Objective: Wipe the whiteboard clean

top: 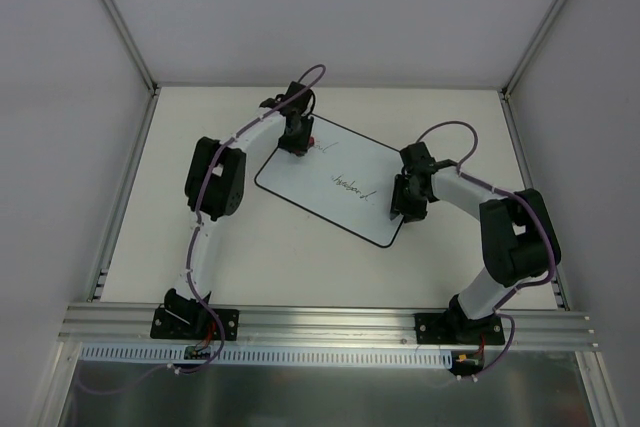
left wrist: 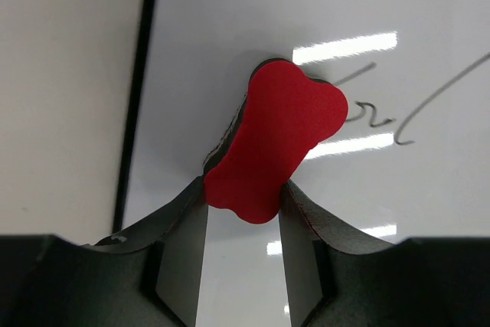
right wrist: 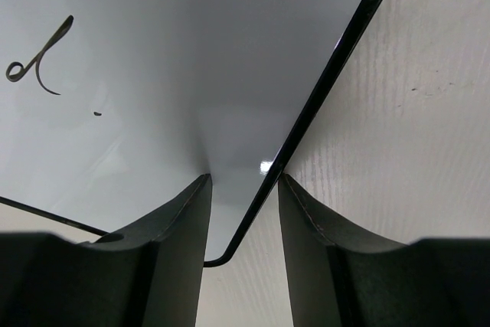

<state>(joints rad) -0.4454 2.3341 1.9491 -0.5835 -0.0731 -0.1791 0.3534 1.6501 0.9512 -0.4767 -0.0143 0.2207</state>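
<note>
Left tool (left wrist: pixel 243 189): closed on the red eraser (left wrist: pixel 279 139), pinching one wide end of the bone shape. The eraser is at the far-left corner of the whiteboard (top: pixel 300 182), just left of a few pen strokes (left wrist: pixel 367 112). It looks like foam with a dark felt underside, so soft and light. Squeeze too hard and it probably deforms, too little and it twists under drag.

The whiteboard lies flat on the bench (top: pixel 300 257), rotated, roughly centred between the arms. It's thin, stiff and glossy, judging by the glare. Likely light and slick, so I expect it to skate across the bench when wiped unless pinned. It's too flat to pick up from above. Best hold is downward pressure near an edge or corner, away from the ink.

The main handwriting (top: pixel 348 184) sits mid-board and isn't wiped yet.

Right tool (right wrist: pixel 245 178): fingers apart, gripping nothing. It straddles the board's black rim at the near-right corner, one finger over the white face and the other over the bench. Can't tell if the tip is actually pressing the surface.

No containers in any view.
</note>
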